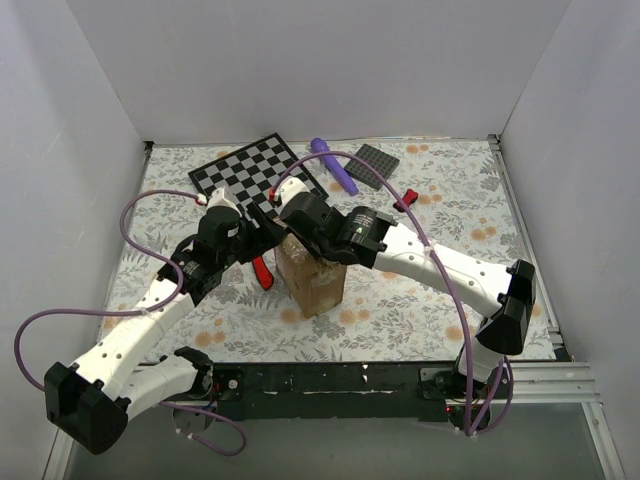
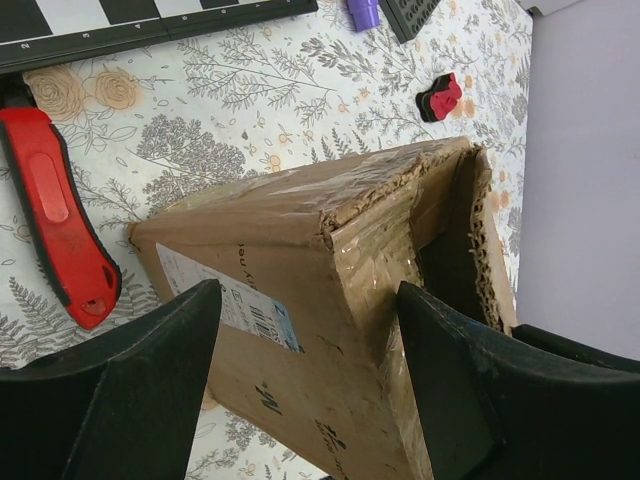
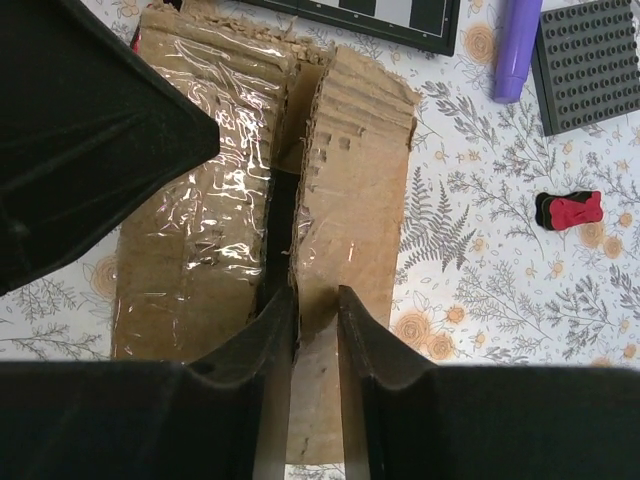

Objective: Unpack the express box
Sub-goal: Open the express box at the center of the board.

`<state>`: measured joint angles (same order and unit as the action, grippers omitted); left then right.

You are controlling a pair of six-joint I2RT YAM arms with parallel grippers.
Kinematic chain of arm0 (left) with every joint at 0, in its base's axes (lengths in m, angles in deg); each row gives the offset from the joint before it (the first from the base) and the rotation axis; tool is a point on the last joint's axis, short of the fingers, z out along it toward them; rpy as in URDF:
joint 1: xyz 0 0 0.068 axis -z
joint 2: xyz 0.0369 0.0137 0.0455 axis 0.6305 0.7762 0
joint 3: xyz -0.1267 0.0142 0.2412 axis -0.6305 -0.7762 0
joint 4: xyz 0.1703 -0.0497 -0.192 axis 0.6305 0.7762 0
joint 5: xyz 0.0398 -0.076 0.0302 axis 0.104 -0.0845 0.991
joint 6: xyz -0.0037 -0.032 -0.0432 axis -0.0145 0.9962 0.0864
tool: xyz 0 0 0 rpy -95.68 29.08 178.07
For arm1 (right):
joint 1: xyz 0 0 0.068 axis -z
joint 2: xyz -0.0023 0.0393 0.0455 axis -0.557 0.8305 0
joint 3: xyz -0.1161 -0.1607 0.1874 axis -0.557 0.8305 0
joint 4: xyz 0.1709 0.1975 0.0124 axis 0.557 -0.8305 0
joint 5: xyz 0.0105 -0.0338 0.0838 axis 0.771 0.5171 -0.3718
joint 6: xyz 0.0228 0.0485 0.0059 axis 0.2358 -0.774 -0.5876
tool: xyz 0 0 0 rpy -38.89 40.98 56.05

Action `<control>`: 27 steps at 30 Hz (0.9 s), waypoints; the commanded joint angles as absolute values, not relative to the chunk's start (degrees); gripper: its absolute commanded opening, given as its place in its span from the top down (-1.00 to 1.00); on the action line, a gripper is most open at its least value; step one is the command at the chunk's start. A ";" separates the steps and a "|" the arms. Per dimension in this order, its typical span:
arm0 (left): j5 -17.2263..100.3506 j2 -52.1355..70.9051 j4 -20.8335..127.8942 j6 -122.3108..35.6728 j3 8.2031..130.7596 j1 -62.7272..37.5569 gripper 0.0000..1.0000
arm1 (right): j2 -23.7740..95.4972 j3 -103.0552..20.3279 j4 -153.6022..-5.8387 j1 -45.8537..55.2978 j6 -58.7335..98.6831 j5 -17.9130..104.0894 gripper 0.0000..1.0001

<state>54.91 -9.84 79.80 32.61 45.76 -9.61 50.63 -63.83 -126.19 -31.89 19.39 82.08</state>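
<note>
The express box (image 1: 312,282), a small brown carton with shiny tape, stands mid-table on the floral cloth. In the left wrist view the express box (image 2: 300,270) lies between my left gripper's (image 2: 310,290) black fingers (image 2: 130,390), which are part open; a printed label shows on one side. The top seam is torn open into a dark slit. In the right wrist view my right gripper (image 3: 315,292) has closed in on the inner edge of the right top flap (image 3: 360,170), one finger in the slit and the other on the flap. Both grippers meet over the box top (image 1: 285,232).
A red utility knife (image 1: 263,271) lies just left of the box. Behind it are a chessboard (image 1: 258,170), a purple marker (image 1: 333,165), a dark grey studded plate (image 1: 374,165) and a small red-black clip (image 1: 406,199). White walls enclose the table.
</note>
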 commanded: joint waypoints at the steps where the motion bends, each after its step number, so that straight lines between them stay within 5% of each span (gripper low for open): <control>1: 54.66 -8.46 80.60 32.03 44.33 -9.47 -0.39 | 47.77 -67.15 -128.78 -31.54 17.91 83.34 0.61; 5: 54.31 -7.66 79.81 32.37 43.72 -9.47 -0.38 | 46.80 -67.68 -129.66 -31.54 17.83 84.30 0.97; 17: 56.50 -9.59 79.54 32.47 42.75 -9.55 -0.38 | 41.46 -64.44 -130.29 -29.35 14.23 84.66 0.97; 23: 58.78 -11.26 78.31 32.64 45.82 -9.55 -0.50 | 26.08 -44.01 -112.02 -19.18 7.12 62.75 0.97; 27: 60.11 -12.23 77.35 33.08 48.90 -9.55 -0.78 | 19.30 -35.02 -104.27 -13.97 2.54 54.43 0.97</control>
<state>54.77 -9.93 76.19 33.68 44.88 -9.17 25.28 -41.45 -113.95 -18.29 7.63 65.14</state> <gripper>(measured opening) 0.845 0.031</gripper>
